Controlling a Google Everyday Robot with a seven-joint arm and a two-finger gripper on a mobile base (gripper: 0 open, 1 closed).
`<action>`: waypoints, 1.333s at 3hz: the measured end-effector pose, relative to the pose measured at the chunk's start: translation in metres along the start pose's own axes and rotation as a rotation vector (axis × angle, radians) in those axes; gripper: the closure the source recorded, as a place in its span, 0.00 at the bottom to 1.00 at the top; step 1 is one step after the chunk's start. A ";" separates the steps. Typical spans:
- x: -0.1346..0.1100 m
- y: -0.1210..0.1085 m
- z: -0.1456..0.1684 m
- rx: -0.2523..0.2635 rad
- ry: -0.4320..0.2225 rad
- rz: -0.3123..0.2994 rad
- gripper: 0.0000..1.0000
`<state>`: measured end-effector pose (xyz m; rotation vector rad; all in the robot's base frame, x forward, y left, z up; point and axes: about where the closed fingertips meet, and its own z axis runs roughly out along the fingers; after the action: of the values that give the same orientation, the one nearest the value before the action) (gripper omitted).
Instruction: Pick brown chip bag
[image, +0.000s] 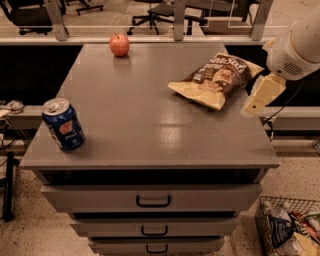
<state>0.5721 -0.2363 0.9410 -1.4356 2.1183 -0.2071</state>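
The brown chip bag (216, 78) lies flat on the grey cabinet top (150, 125), at the back right, with its dark printed front up and tan-yellow edges showing. My gripper (260, 96), a cream-coloured piece below the white arm (295, 47), hangs at the cabinet's right edge, just right of the bag and slightly nearer the front. It holds nothing that I can see.
A blue soda can (63, 124) stands at the front left of the top. A red apple (119, 44) sits at the back left. Drawers (152, 200) run below the top. A wire basket (290, 227) of items stands on the floor at lower right. Office chairs stand behind.
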 end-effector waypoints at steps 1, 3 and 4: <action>-0.006 -0.034 0.038 0.035 -0.073 0.086 0.00; -0.027 -0.070 0.100 0.013 -0.183 0.276 0.00; -0.027 -0.075 0.129 -0.016 -0.182 0.370 0.15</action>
<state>0.7080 -0.2197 0.8765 -1.0036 2.1873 0.0805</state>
